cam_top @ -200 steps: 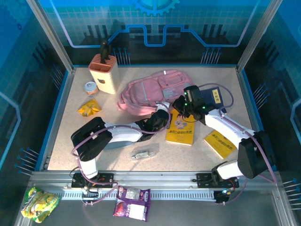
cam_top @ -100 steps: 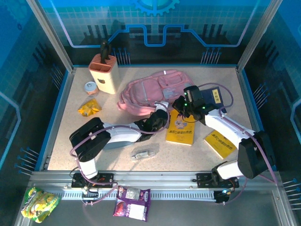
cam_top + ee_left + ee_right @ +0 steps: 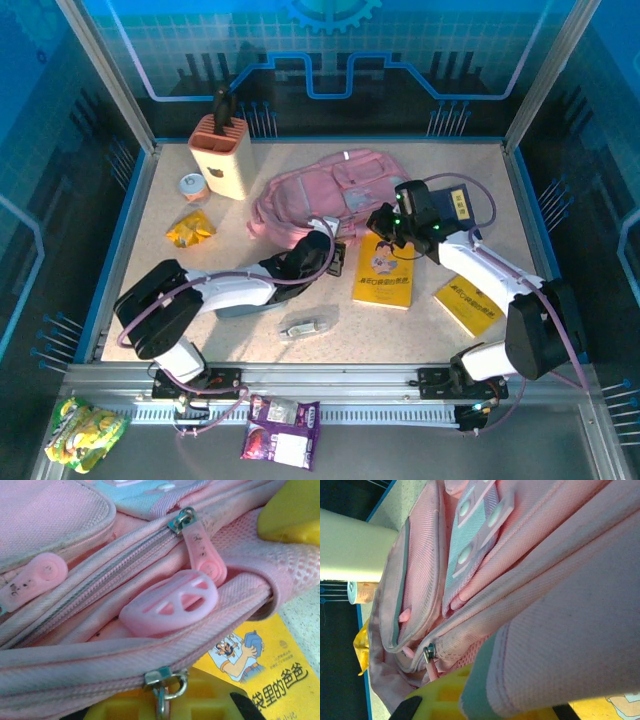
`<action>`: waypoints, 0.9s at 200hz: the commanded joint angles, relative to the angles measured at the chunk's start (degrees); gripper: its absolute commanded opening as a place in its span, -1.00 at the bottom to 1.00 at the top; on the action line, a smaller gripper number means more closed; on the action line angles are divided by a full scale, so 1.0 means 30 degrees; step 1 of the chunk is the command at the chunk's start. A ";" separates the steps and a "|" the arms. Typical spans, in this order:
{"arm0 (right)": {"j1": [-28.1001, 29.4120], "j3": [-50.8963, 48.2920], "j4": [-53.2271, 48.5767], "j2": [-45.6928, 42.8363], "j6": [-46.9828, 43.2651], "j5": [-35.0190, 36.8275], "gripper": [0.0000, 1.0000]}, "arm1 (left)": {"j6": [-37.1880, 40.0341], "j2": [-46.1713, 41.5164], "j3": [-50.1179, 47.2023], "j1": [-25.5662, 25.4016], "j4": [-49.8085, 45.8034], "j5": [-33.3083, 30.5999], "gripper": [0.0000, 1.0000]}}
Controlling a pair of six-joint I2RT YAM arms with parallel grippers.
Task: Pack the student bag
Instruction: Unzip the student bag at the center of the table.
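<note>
The student bag (image 3: 322, 190), a large pink fabric backpack with zipped front pockets, lies on the speckled surface (image 3: 235, 248), directly ahead of both hands and touching them. The left hand (image 3: 333, 258) sits at the bag's near edge. In the left wrist view its yellow fingers (image 3: 125, 711) are drawn close together on the metal zip pull (image 3: 162, 682), which hangs from the lowest zip line. A round pink rubber tag (image 3: 170, 602) rests just above them. A second ago this hand was slightly further right. It has since slid left along the bag's edge, and the arm's elbow has swung well out to the left and nearer the arm bases. The right hand (image 3: 383, 220) is at the bag's right end, in about the same spot as before. Its wrist view shows a thick fold of pink fabric with a grey-green border clamped against its yellow finger (image 3: 442, 696). The end of the bag beside this hand now looks a little raised and fuller than it did. A yellow illustrated book (image 3: 383, 276) lies flat just below the right hand and to the right of the left hand. It has not moved, and its cover shows under the bag in the left wrist view. A second yellow book (image 3: 467, 303) lies further out on the right hand's near side.
</note>
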 commanded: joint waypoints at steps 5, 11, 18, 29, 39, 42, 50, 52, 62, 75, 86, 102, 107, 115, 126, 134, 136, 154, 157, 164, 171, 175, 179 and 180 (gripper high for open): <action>-0.0828 0.1703 0.0387 0.0247 -0.1263 -0.0971 -1.00 | -0.0240 -0.1032 -0.0387 0.0380 -0.1742 0.0961 -1.00; -0.0997 0.1899 0.0261 0.0421 -0.1411 -0.1130 -1.00 | -0.0295 -0.1151 -0.0347 0.0466 -0.2178 0.0969 -1.00; -0.1205 0.2145 0.0074 0.0608 -0.1583 -0.1151 -1.00 | -0.0438 -0.1322 -0.0386 0.0591 -0.2645 0.0956 -1.00; -0.1535 0.2365 0.0187 0.0833 -0.1951 -0.1341 -1.00 | -0.1013 -0.1643 -0.0439 0.0775 -0.3409 0.0909 -1.00; -0.1833 0.2539 0.0430 0.1033 -0.2306 -0.1488 -1.00 | -0.1124 -0.1976 -0.0588 0.0902 -0.3816 0.1364 -1.00; -0.1912 0.2605 0.0435 0.1103 -0.2381 -0.1492 -1.00 | -0.1165 -0.2078 -0.0619 0.0933 -0.3932 0.1461 -1.00; -0.2212 0.2798 0.0480 0.1299 -0.2568 -0.1554 -1.00 | -0.1291 -0.2360 -0.0774 0.0965 -0.4264 0.1553 -1.00; -0.2301 0.2867 0.0484 0.1350 -0.2617 -0.1588 -1.00 | -0.1298 -0.2456 -0.0799 0.0988 -0.4307 0.1621 -1.00; -0.2709 0.3094 0.0646 0.1681 -0.2646 -0.1860 -1.00 | -0.1349 -0.2825 -0.0905 0.1058 -0.4727 0.1954 -1.00; -0.3319 0.3491 0.1119 0.2311 -0.2738 -0.2521 -1.00 | -0.1332 -0.3236 -0.0898 0.1159 -0.5476 0.2146 -1.00; -0.3853 0.4166 0.0914 0.2987 -0.2810 -0.2905 -1.00 | -0.1329 -0.3588 -0.0846 0.1228 -0.6195 0.2108 -1.00; -0.4455 0.5042 0.0983 0.4011 -0.3039 -0.3202 -1.00 | -0.1734 -0.3992 -0.0840 0.1281 -0.7018 0.1854 -1.00; -0.4583 0.5414 0.0989 0.4379 -0.3122 -0.3235 -1.00 | -0.1958 -0.4029 -0.0861 0.1265 -0.7198 0.1803 -1.00; -0.4819 0.6037 0.0938 0.5031 -0.3239 -0.3503 -1.00 | -0.2144 -0.4060 -0.0808 0.1311 -0.7317 0.2026 -1.00; -0.5132 0.7073 0.0697 0.6028 -0.3336 -0.4118 -1.00 | -0.2323 -0.3991 -0.0668 0.1315 -0.7368 0.2515 -1.00; -0.5253 0.7745 0.0536 0.6736 -0.3479 -0.4499 -1.00 | -0.2586 -0.3881 -0.0461 0.1294 -0.7357 0.2815 -1.00; -0.5273 0.7956 0.0498 0.6899 -0.3556 -0.4588 -1.00 | -0.2684 -0.3825 -0.0421 0.1312 -0.7322 0.2925 -1.00; -0.5311 0.9540 -0.0780 0.8143 -0.4241 -0.4744 -0.94 | -0.3331 -0.3135 0.0268 0.1274 -0.6583 0.4100 -1.00; -0.5309 0.9679 -0.0930 0.8239 -0.4310 -0.4744 -0.92 | -0.3499 -0.2952 0.0426 0.1272 -0.6512 0.4216 -1.00; -0.5334 0.9964 -0.1428 0.8449 -0.4506 -0.4853 -0.83 | -0.3910 -0.2550 0.0834 0.1273 -0.6468 0.4320 -1.00; -0.5315 0.9859 -0.1594 0.8444 -0.4532 -0.5068 -0.74 | -0.4278 -0.2149 0.1266 0.1287 -0.6577 0.4347 -1.00; -0.5320 0.9686 -0.1557 0.8352 -0.4534 -0.5277 -0.66 | -0.4448 -0.1915 0.1508 0.1281 -0.6667 0.4343 -1.00; -0.5311 0.9406 -0.1386 0.8183 -0.4538 -0.5519 -0.56 | -0.4581 -0.1701 0.1683 0.1266 -0.6718 0.4326 -1.00; -0.5310 0.9332 -0.1325 0.8149 -0.4553 -0.5586 -0.53 | -0.4611 -0.1650 0.1756 0.1263 -0.6736 0.4313 -1.00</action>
